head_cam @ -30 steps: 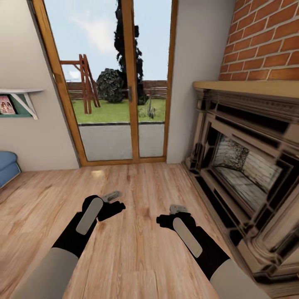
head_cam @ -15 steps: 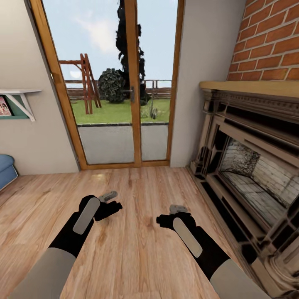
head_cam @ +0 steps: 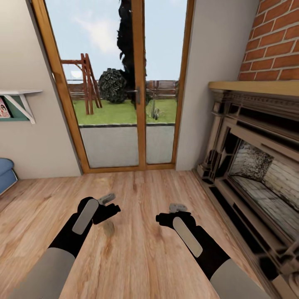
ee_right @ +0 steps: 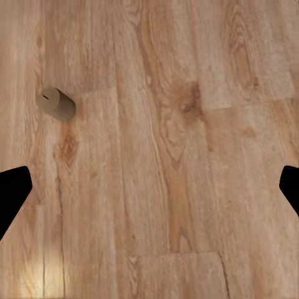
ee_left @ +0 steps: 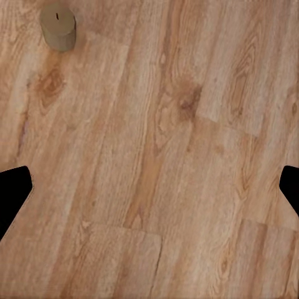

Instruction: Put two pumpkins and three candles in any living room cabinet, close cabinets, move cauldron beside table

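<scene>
candle on the floor by our left gripper

as we look down, our left gripper (head_cam: pixel 109 200) and right gripper (head_cam: pixel 177 207) are both wide open and hold nothing. a candle (head_cam: pixel 109 228) stands upright on the wood floor (head_cam: pixel 141 257), just beside the left gripper. the left arm is nearer.

The head view moves forward: the fireplace (head_cam: pixel 253 166) slides toward the right edge, and the glass door (head_cam: pixel 124 87) shifts right. The shelf (head_cam: pixel 18 104) at the left edge shows less of its picture. A candle (head_cam: pixel 109 228) now stands on the floor (head_cam: pixel 137 257) just beside the left gripper (head_cam: pixel 109 202), which sits slightly lower than before.
</scene>
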Controlling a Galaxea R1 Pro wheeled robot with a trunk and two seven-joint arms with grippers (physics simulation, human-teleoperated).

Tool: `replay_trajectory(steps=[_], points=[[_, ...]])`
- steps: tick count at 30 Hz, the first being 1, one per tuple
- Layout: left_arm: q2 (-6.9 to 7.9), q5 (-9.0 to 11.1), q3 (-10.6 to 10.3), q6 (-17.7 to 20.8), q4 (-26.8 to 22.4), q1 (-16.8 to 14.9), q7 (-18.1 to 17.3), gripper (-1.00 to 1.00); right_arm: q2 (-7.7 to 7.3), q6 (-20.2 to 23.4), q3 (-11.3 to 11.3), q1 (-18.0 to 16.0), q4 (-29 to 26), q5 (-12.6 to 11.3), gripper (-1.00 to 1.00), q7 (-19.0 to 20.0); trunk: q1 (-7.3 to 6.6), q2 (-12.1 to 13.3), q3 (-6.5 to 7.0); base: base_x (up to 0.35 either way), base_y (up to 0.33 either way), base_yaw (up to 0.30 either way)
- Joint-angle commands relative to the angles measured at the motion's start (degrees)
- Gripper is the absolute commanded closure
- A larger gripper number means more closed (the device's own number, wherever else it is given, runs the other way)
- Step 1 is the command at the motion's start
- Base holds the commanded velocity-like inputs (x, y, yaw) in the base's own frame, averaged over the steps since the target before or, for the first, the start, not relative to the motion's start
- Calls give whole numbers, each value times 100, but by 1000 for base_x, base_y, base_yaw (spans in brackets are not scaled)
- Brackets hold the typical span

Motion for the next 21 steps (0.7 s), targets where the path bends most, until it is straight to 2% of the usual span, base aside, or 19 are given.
replay_trajectory(steps=[1, 16, 21], points=[[7, 57, -18, -4, 8, -4, 59, -100, -4, -26, 9, -6, -4, -55, -100, -60, 3, -3, -6, 264, 224, 0], [58, 31, -15, -7, 83, -4, 58, -100, -7, -110, 10, -6, -2, -49, -100, -68, 3, -3, -6, 289, 176, 0], [56, -6, -1, -73, 408, -9, 58, -100, -11, -113, -15, -6, -4, -54, -100, -106, 3, -3, -6, 324, 89, 0]])
